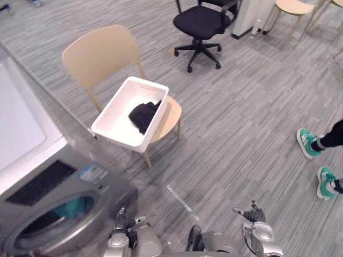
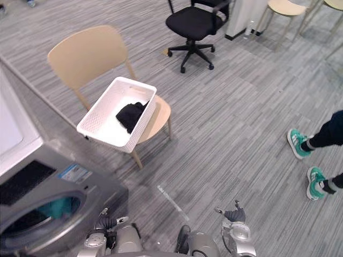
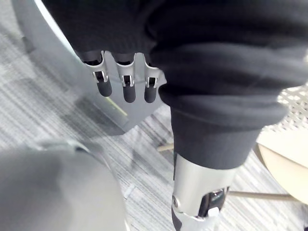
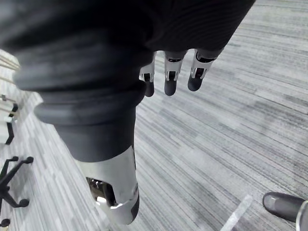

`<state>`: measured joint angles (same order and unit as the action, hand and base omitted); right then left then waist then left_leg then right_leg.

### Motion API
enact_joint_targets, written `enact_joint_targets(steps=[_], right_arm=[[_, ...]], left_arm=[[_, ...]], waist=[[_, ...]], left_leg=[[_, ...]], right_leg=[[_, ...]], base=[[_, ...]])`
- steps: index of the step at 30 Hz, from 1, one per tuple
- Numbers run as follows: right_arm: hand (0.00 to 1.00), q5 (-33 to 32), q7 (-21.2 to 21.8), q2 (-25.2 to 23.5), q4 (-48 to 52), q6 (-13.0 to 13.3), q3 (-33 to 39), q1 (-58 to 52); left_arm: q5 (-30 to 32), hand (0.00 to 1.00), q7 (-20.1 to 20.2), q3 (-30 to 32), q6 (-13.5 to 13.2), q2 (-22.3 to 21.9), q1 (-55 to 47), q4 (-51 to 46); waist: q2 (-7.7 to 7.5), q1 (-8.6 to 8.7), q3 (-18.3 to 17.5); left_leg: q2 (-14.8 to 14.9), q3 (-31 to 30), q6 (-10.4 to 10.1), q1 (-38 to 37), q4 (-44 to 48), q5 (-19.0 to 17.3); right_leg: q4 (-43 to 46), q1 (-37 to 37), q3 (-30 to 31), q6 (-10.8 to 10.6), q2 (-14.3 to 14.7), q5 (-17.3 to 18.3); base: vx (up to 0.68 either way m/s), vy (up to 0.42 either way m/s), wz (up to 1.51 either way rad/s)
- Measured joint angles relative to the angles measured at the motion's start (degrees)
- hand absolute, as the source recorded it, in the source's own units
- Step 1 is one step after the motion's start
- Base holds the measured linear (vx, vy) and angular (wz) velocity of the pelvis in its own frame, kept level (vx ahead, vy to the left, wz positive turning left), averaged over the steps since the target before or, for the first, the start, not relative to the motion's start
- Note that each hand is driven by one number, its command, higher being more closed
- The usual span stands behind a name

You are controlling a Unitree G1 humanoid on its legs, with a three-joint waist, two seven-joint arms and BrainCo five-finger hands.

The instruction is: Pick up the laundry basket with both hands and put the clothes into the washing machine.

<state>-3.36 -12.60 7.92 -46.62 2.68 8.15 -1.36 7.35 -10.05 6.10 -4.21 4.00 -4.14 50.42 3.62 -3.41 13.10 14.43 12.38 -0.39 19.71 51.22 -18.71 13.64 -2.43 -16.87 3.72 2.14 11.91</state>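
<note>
Left hand (image 3: 124, 89), fingers straight and thumb apart, holding nothing, hanging beside the grey washing machine (image 1: 51, 211). Right hand (image 4: 171, 81), fingers likewise extended and empty, hanging above the grey striped floor (image 1: 241, 118). White perforated laundry basket (image 1: 113, 122), well apart from both hands, resting on the seat of a pale wooden chair (image 1: 102, 53) and overhanging its edge. Black garment (image 1: 142, 115) lying inside the basket near its far right wall. The washing machine's round front opening shows something teal within. Black office chair (image 1: 201, 24) beyond; a person's legs in teal shoes (image 1: 310, 142) at the right.
</note>
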Motion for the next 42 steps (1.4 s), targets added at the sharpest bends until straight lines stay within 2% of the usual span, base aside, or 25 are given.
enact_joint_targets(steps=[1,3,4,5,6,7,8,9,10,11,12,14,15,18,19,21,22,23,24,27,29,30,32,36,42], right_arm=[[0.00,-0.01,-0.01,-0.02,-0.02,0.00,0.06,0.00],[0.00,-0.09,-0.32,-0.62,-0.57,-0.02,-0.04,0.91],[0.00,-0.11,-0.60,-0.91,-1.07,0.01,-0.05,1.42],[0.00,-0.18,-0.97,-1.82,-2.04,-0.05,-0.95,2.49],[0.00,-0.39,-0.90,-1.85,-1.85,0.09,-2.55,2.98],[0.00,-0.44,-0.85,-1.94,-1.88,0.09,-2.62,3.62],[0.00,-0.41,-0.88,-2.59,-1.88,0.25,-2.84,4.72],[0.00,-0.38,-0.86,-2.52,-2.09,0.56,-2.93,4.16],[0.00,-0.37,-0.80,-2.67,-2.14,0.67,-3.07,4.07],[0.00,-0.31,-0.71,-2.64,-1.90,0.97,-3.64,4.11],[0.00,-0.15,-0.71,-2.29,-1.93,0.87,-3.58,3.73],[0.00,0.46,-0.62,-1.77,-1.97,0.73,-3.59,3.15],[0.00,1.27,-0.42,-1.69,-1.90,0.77,-3.60,3.18],[0.00,1.31,0.48,-1.60,-0.93,0.91,-3.52,2.59],[0.00,1.17,0.44,-1.24,1.49,0.98,-3.38,1.68],[0.00,1.03,0.35,-1.28,1.71,0.97,-3.34,1.42],[0.00,0.84,0.28,-1.54,2.23,0.92,-3.06,0.52],[0.00,0.60,0.32,-1.79,2.66,0.71,-2.32,-1.00],[0.00,0.54,0.20,-1.16,3.04,0.50,-1.93,-0.43],[0.00,0.49,-0.03,-0.56,7.20,0.80,-1.14,-0.24],[0.00,0.43,-0.32,-0.57,9.55,1.14,0.51,-0.26],[0.00,0.16,-1.01,-0.22,10.82,1.44,1.00,-0.13],[0.00,-0.52,-1.56,-0.06,13.78,1.70,1.76,0.05],[0.00,1.60,-2.19,-0.63,25.06,1.91,2.38,0.55],[0.00,9.59,-0.62,7.26,37.46,4.46,1.01,-1.24]], left_arm=[[-0.01,0.00,0.00,-0.01,0.09,-0.30,-0.01,-0.04],[0.01,0.00,0.04,-0.16,0.47,-0.66,-0.10,-0.49],[0.04,0.00,0.02,-0.09,0.65,-0.55,0.01,-0.50],[0.04,0.00,0.04,0.13,0.87,-0.04,-0.06,-0.56],[0.01,0.00,0.01,1.01,1.08,0.20,-0.18,-0.62],[0.02,0.00,0.03,1.56,1.11,0.19,-0.44,-0.67],[0.02,0.00,0.10,3.23,1.20,-0.02,-1.42,-0.51],[0.02,0.00,0.07,3.45,1.44,-0.53,-2.98,-0.34],[0.00,0.00,0.07,3.17,1.49,-0.38,-4.01,-0.30],[0.00,0.00,0.12,1.62,1.65,0.79,-4.51,-0.11],[0.00,0.00,0.10,0.28,1.77,1.30,-4.28,0.21],[-0.01,0.00,0.03,-0.55,1.88,1.16,-4.23,0.22],[-0.16,0.00,-0.04,-0.55,1.88,0.75,-4.23,0.18],[-0.34,0.00,-0.05,-0.71,1.84,-0.13,-3.19,0.02],[-0.37,0.00,-0.09,-0.67,1.86,-0.57,-1.60,0.16],[-0.36,0.00,-0.10,-0.73,1.83,-0.63,-0.60,0.28],[-0.38,0.00,-0.13,-0.76,1.83,-0.77,0.24,0.29],[-0.60,0.00,-0.67,0.80,1.99,-1.93,1.29,0.85],[-0.67,0.00,-1.20,1.49,1.69,-4.27,1.09,0.70],[-1.56,0.00,-1.12,0.78,1.26,-6.15,1.21,0.36],[-2.08,0.00,-1.20,0.59,1.21,-6.14,1.22,-0.38],[-2.20,0.00,-1.23,0.03,1.14,-6.02,0.79,-0.65],[-2.22,0.00,-1.26,-1.71,1.26,-4.52,0.16,-0.39],[-2.18,0.00,-1.18,-2.22,1.28,-1.87,0.27,-0.09],[-1.37,0.00,-0.93,-3.89,0.54,0.81,-0.77,0.80]], waist=[[0.28,-0.68,-0.01],[0.96,-1.61,0.24],[0.68,-2.20,0.40],[-1.11,-3.90,0.23],[-2.40,-3.68,-0.10],[-2.43,-3.81,0.08],[-2.93,-4.75,0.52],[-2.70,-5.37,0.32],[-2.83,-5.37,0.18],[-4.09,-3.52,0.03],[-4.22,-2.95,0.11],[-3.71,-2.19,0.23],[-2.72,-1.92,0.57],[-1.67,-1.85,0.20],[-1.25,-1.21,0.00],[-1.30,-0.42,-0.05],[-1.54,-0.19,-0.16],[-0.02,-0.58,-0.14],[1.33,-1.14,-0.49],[1.11,-0.42,-0.52],[0.54,-0.62,-0.53],[0.66,-0.58,-0.90],[-0.03,-0.84,-2.93],[-2.61,-0.79,-3.43],[-4.58,-0.48,-5.07]], left_leg=[[-1.74,-0.27,-0.09,0.78,-3.03,0.06],[-8.39,-0.80,-2.96,3.64,-19.69,2.60],[-9.78,-0.91,-0.96,3.81,-22.85,6.04],[-11.81,0.33,2.54,1.55,-27.42,10.06],[-12.65,0.35,5.34,0.86,-27.84,10.35],[-12.20,0.37,7.27,1.18,-25.90,9.28],[-11.63,1.51,8.60,3.22,-18.84,6.92],[-11.33,1.23,7.53,0.36,-21.05,6.35],[-11.52,0.59,7.36,-2.25,-22.69,4.69],[-14.25,-1.93,8.08,-6.72,-25.86,3.68],[-15.53,-3.43,8.98,-8.71,-26.49,3.07],[-16.69,-6.38,9.21,-12.44,-27.42,2.93],[-16.68,-9.22,9.18,-15.77,-28.76,2.95],[-16.15,-17.11,8.21,-19.46,-30.35,2.46],[-16.06,-23.03,5.91,-19.35,-29.19,1.14],[-16.07,-27.38,3.70,-18.84,-27.20,-0.16],[-16.43,-30.15,1.51,-17.98,-24.62,-1.45],[-15.30,-32.67,-2.18,-17.67,-21.04,-3.79],[-12.70,-33.29,-5.05,-14.81,-19.19,-2.75],[-9.92,-28.86,-8.37,-11.88,-25.63,0.39],[-8.26,-20.65,-7.29,-9.94,-29.87,1.85],[-8.09,-15.05,-5.65,-9.22,-31.89,7.76],[-8.21,-7.96,-3.93,-7.96,-34.37,11.25],[-10.47,-8.45,-3.10,-7.01,-37.31,13.65],[-12.49,-11.07,-3.28,-10.02,-43.86,17.75]], right_leg=[[-1.25,0.60,1.07,-0.49,0.29,-0.67],[-5.61,3.37,3.26,-0.81,0.98,-1.04],[-6.54,4.19,4.02,-1.00,0.84,-1.09],[-8.96,5.58,5.96,-1.87,-0.32,-1.61],[-10.92,6.26,5.88,-3.92,-1.22,-2.66],[-11.09,6.83,6.17,-4.90,-1.14,-3.15],[-8.40,7.78,6.60,-5.30,-1.09,-3.05],[0.74,6.45,5.62,-9.00,-1.44,-0.66],[8.60,4.13,4.93,-10.71,-2.34,0.43],[30.44,-4.16,3.84,-13.57,-7.00,-3.22],[40.23,-8.28,3.67,-13.01,-9.64,-3.15],[46.98,-11.56,2.54,-9.41,-12.52,-1.03],[45.37,-12.51,1.41,-7.85,-13.40,0.17],[29.76,-15.58,5.63,-7.67,-10.97,2.72],[18.42,-18.01,16.75,-8.91,-6.81,2.18],[12.04,-18.69,26.67,-12.06,-4.31,0.18],[5.90,-17.32,29.87,-13.04,-4.54,-3.84],[3.55,-15.80,26.47,-12.81,-5.10,-10.48],[4.92,-15.51,21.53,-10.68,-4.81,-10.37],[7.21,-12.70,12.05,-7.02,-8.16,-7.92],[7.14,-8.60,5.84,-7.21,-10.66,-6.35],[7.05,-6.32,2.48,-7.66,-11.68,-5.43],[4.94,-4.01,-1.87,-8.88,-12.99,-3.78],[-0.76,-1.81,-4.69,-9.90,-13.75,-4.39],[-5.06,2.18,-7.78,-10.92,-13.90,-5.39]], base=[[0.36,0.012,-0.86],[0.34,0.042,-0.57],[0.41,0.056,-0.59],[0.47,0.042,-0.37],[0.57,0.058,-0.32],[0.50,0.068,-0.14],[0.47,0.091,-0.41],[0.46,0.098,-0.42],[0.58,0.106,0.31],[0.51,0.082,0.88],[0.63,0.062,1.26],[0.46,0.007,0.94],[0.48,-0.029,1.08],[0.48,-0.126,1.23],[0.51,-0.253,1.72],[0.38,-0.286,1.58],[0.37,-0.341,1.85],[0.49,-0.472,2.04],[0.35,-0.373,1.68],[0.23,-0.366,1.91],[0.14,-0.237,1.97],[0.13,-0.133,1.72],[0.11,-0.037,1.42],[0.04,0.045,0.47],[-0.01,-0.008,0.31]])
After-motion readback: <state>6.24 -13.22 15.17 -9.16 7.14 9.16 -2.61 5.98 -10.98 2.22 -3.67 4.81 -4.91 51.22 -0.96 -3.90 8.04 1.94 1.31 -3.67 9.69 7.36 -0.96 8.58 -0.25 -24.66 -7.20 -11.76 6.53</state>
